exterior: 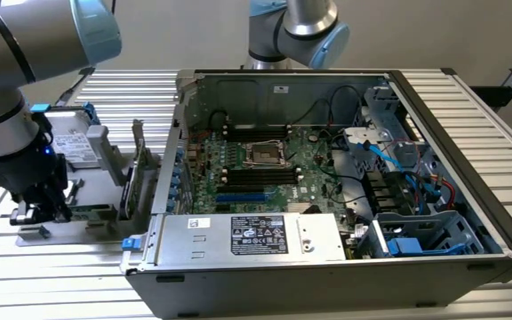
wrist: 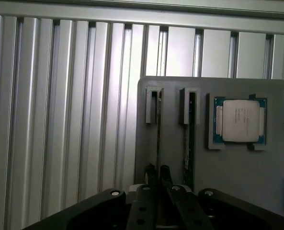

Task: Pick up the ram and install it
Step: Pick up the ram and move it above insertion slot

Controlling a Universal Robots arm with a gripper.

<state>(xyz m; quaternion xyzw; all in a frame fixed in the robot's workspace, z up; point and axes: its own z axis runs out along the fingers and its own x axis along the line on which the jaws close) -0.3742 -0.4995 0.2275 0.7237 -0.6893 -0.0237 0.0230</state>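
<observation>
The ram [wrist: 158, 129] is held on edge in my gripper, lifted out of its slot in the grey holder tray [wrist: 228, 172], seen as a thin dark line. A second stick [wrist: 189, 129] sits in the neighbouring slot. My gripper [wrist: 158, 173] is down at the tray, its two fingertips [wrist: 151, 172] pressed close on either side of the first stick's near end. In the exterior view my gripper [exterior: 47, 212] is low over the tray [exterior: 25, 235] at the exterior view's left, outside the open computer case [exterior: 327, 260]. The black memory slots [exterior: 256, 175] on the motherboard lie beside the processor socket.
A processor chip [wrist: 241, 120] rests in a pocket of the tray beside the sticks. A hard drive [exterior: 69, 143] and an upright expansion card [exterior: 136, 173] stand between my arm and the case wall. Ribbed aluminium table [wrist: 60, 120] surrounds the tray.
</observation>
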